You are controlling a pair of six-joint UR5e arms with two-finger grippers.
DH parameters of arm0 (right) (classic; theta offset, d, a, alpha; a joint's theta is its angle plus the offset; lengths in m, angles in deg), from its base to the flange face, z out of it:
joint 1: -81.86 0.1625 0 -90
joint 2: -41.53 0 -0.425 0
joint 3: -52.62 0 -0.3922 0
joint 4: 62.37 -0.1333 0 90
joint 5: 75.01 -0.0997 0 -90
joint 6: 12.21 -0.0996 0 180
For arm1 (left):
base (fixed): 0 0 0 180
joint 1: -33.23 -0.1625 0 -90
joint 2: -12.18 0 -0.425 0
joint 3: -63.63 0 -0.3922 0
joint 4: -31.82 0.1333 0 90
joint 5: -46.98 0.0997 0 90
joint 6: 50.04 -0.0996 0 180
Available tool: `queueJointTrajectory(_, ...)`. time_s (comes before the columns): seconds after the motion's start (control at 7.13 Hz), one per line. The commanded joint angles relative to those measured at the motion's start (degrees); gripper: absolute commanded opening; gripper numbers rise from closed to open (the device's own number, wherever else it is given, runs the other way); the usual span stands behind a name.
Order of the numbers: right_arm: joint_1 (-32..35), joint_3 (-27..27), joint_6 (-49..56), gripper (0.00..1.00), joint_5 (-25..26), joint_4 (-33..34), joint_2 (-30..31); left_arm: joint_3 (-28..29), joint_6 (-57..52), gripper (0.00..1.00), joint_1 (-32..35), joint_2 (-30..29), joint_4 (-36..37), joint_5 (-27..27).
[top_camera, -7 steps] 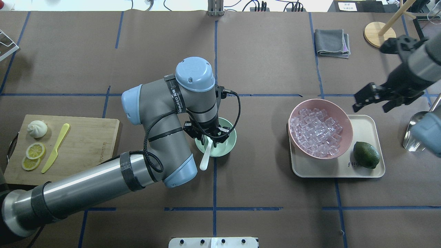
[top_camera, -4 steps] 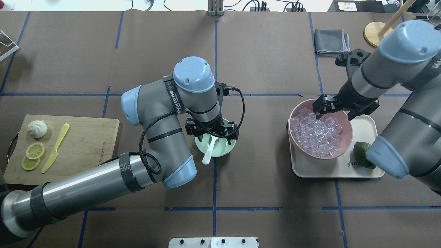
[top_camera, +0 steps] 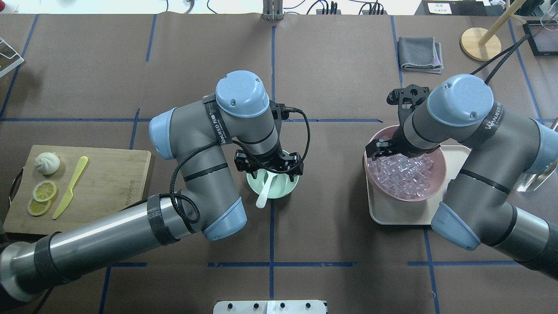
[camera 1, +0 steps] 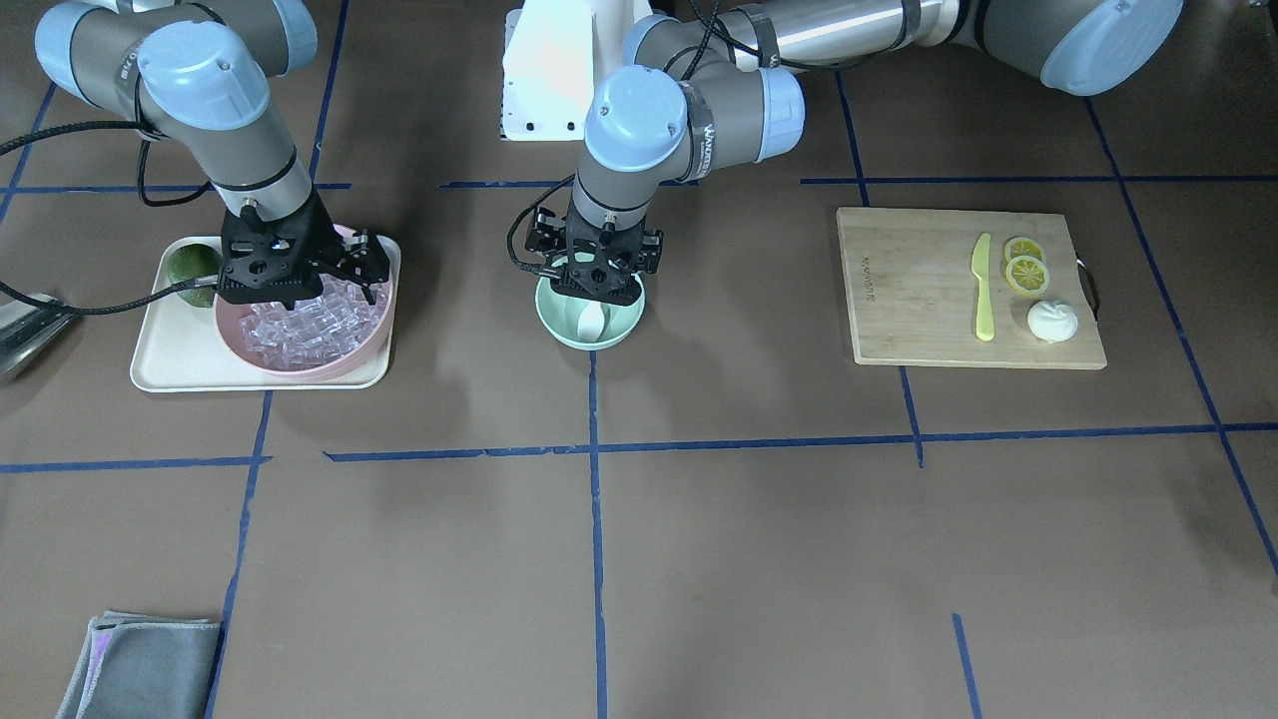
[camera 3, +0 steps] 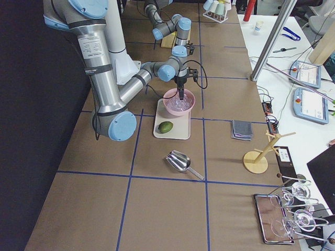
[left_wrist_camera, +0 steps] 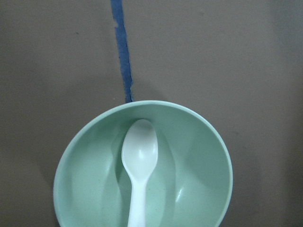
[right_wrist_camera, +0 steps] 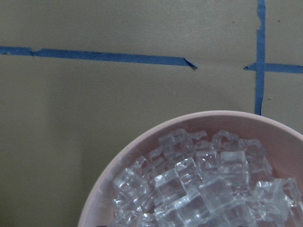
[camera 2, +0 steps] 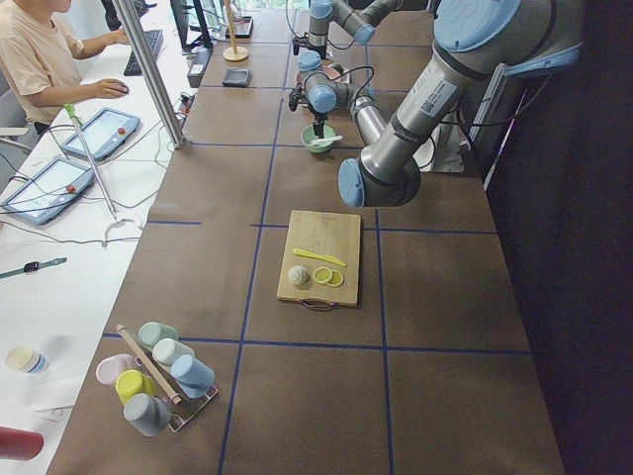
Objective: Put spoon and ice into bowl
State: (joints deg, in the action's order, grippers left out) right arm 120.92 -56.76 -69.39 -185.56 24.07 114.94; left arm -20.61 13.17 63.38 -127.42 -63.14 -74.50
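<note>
The white spoon lies in the mint-green bowl, scoop down inside and handle out over the near rim. The left wrist view shows the spoon lying free in the bowl. My left gripper hovers open just above the bowl, holding nothing. The ice fills the pink bowl, as a heap of many clear cubes. My right gripper is open above the far side of that heap, empty.
The pink bowl stands on a cream tray with an avocado. A cutting board at the left holds a yellow knife, lemon slices and a bun. A grey cloth lies far right, a metal scoop near the tray.
My right arm swung in from the right edge to above the pink bowl. My left gripper shifted slightly over the green bowl, and the spoon settled a little further into it.
</note>
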Motion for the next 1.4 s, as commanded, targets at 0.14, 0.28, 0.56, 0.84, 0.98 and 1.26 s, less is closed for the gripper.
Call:
queueJointTrajectory(0.14, 0.04, 0.75, 0.49, 0.91, 0.25, -1.72, 2.51, -0.05, 0.07, 0.99, 0.00, 0.03, -0.14, 0.02)
queueJointTrajectory(0.28, 0.13, 0.58, 0.40, 0.78, 0.34, -1.72, 2.78, -0.40, 0.07, 0.99, 0.35, 0.03, -1.18, 0.02)
queueJointTrajectory(0.56, 0.22, 0.05, 0.40, 0.65, 0.08, -1.72, 4.36, -10.18, -0.37, 0.99, 2.01, 7.10, -1.80, 0.02)
queueJointTrajectory(0.84, 0.22, -2.32, 0.32, 0.53, -0.45, -1.63, 5.85, -12.44, -0.54, 0.99, 2.46, 8.91, -1.81, 0.02)
queueJointTrajectory(0.98, 0.13, -2.24, 0.23, 0.36, -0.28, -1.63, 6.30, -12.44, -0.54, 0.99, 2.46, 8.99, -1.81, 0.02)
queueJointTrajectory(1.26, 0.04, -1.80, 0.23, 0.14, -0.28, -1.63, 6.22, -12.62, -0.46, 0.99, 2.64, 9.08, -1.81, 0.02)
